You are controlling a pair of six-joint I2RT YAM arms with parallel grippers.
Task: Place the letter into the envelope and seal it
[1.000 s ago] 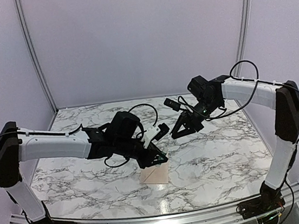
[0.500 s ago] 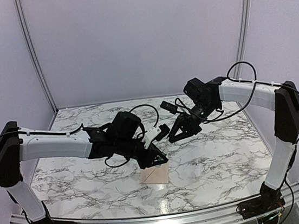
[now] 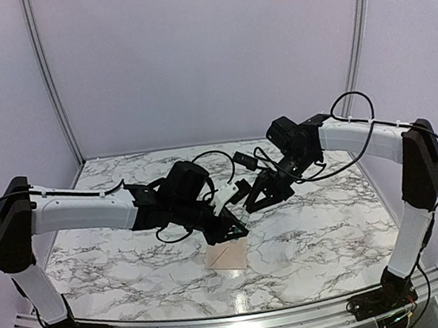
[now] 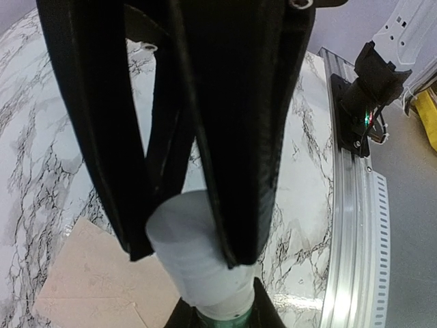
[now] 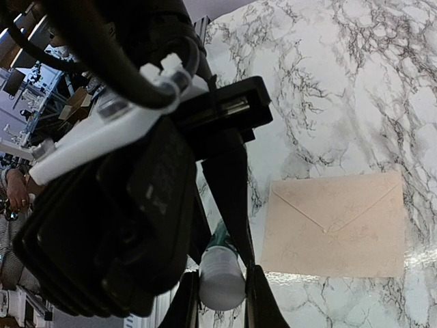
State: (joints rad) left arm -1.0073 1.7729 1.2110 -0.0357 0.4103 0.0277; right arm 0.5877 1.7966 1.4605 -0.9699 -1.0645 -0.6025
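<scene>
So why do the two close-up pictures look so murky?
Left wrist view: black gripper fingers crowd the lens, dark and soft, around a white cylindrical stick. Right wrist view: bright glare whitens the marble table beside the cream paper envelope.

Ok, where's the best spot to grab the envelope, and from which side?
Probably the near edge of the envelope, coming in low from the arm-base side. It lies flat on the marble table, flap folded down, so nothing stands up to pinch, and the left gripper hangs by its far edge.
</scene>
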